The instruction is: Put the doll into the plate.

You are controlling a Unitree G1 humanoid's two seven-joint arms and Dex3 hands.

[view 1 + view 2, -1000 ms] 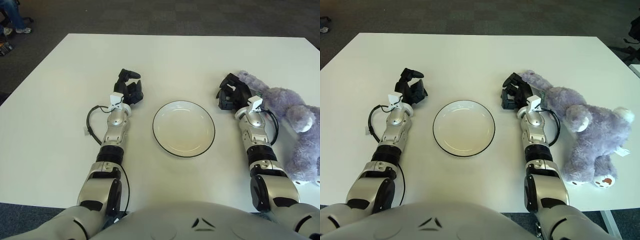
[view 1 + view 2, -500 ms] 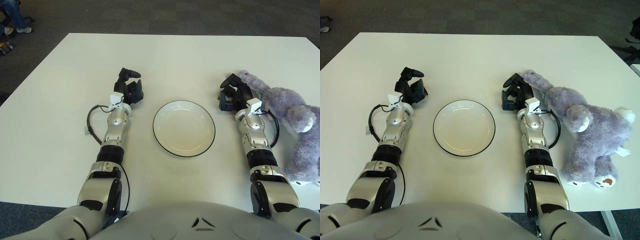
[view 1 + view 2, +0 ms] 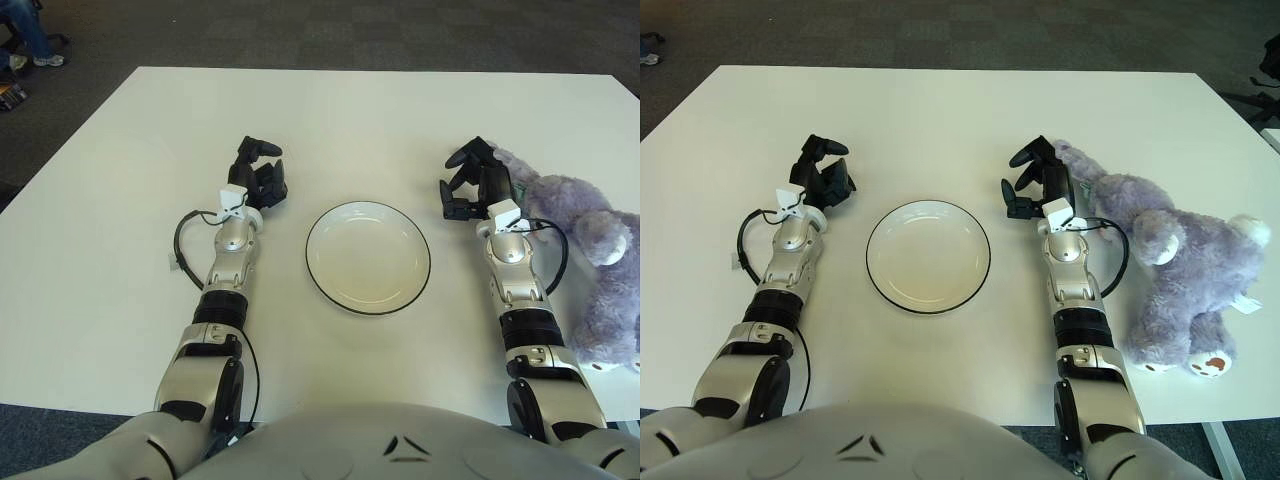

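Doll [image 3: 1185, 262]: purple plush, lying on the table [image 3: 940, 110] at the robot's right, well apart from the plate; one limb stretched toward the right hand, the body and legs trailing to the near right edge.

Right hand [image 3: 1038, 180]: just left of the doll's outstretched limb, fingers [image 3: 1023, 157] loosely curled, holding nothing; whether it touches the plush cannot be told.

Plate [image 3: 928, 255]: white, dark-rimmed, round, empty, at table centre between the two forearms.

Left hand [image 3: 823, 177]: left of the plate, fingers loosely curled, nothing in them.

Cable [image 3: 743, 245]: black loop beside the left forearm.

Table: white, rectangular, on dark carpet.
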